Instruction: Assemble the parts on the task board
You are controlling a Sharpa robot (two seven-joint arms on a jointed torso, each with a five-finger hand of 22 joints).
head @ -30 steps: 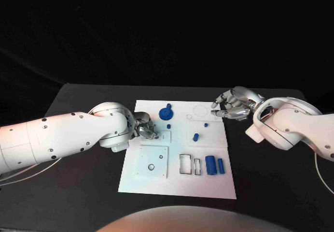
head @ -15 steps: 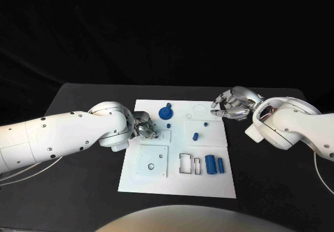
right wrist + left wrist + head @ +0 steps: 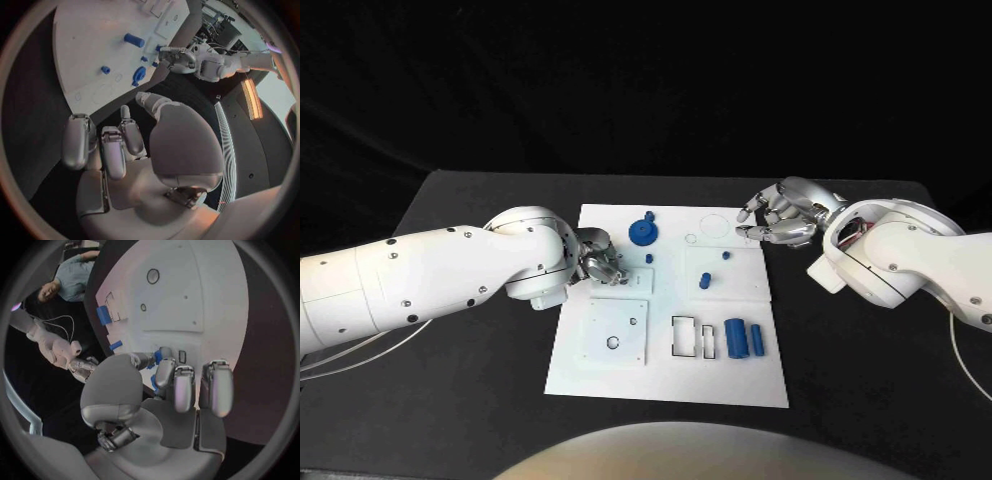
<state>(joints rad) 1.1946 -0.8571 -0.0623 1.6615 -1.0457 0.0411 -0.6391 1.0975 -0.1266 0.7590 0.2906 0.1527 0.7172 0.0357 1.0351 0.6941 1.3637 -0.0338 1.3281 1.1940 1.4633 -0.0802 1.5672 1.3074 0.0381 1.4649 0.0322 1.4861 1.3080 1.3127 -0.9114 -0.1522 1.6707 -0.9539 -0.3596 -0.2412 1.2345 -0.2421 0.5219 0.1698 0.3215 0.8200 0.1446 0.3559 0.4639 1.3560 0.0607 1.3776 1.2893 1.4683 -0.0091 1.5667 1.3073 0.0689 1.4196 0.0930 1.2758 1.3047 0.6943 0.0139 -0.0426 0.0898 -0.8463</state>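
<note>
The task board (image 3: 668, 385) lies flat in the middle of the head view, a white plate on the black table (image 3: 473, 200), its long sides running from the frame's centre down toward the bottom.

The left hand (image 3: 599, 263) sits at the board's left edge, a little below the middle of the frame, with its fingers curled in over the board. In the left wrist view the fingertips (image 3: 164, 371) close around a small blue part (image 3: 159, 356) — it looks pinched between thumb and finger, though most of the piece is hidden.

The right hand (image 3: 777, 216) hangs at the board's upper right corner, in the upper right of the centre of the frame. Its fingers are bent inward but apart, and the right wrist view shows nothing between them.

On the board, a round blue gear-like part (image 3: 643, 234) stands near the top edge, just right of the left hand. A small blue peg (image 3: 651, 258) sits just below it. Toward the board's right half, another small peg (image 3: 726, 258) and a short blue piece (image 3: 705, 281) lie close together, apart from each other. Lower down, right of centre, two blue cylinders (image 3: 744, 341) lie side by side — upright in the frame, near a row of rectangular slots (image 3: 685, 338). A square panel with an oval hole (image 3: 616, 335) takes the board's lower left.
</note>
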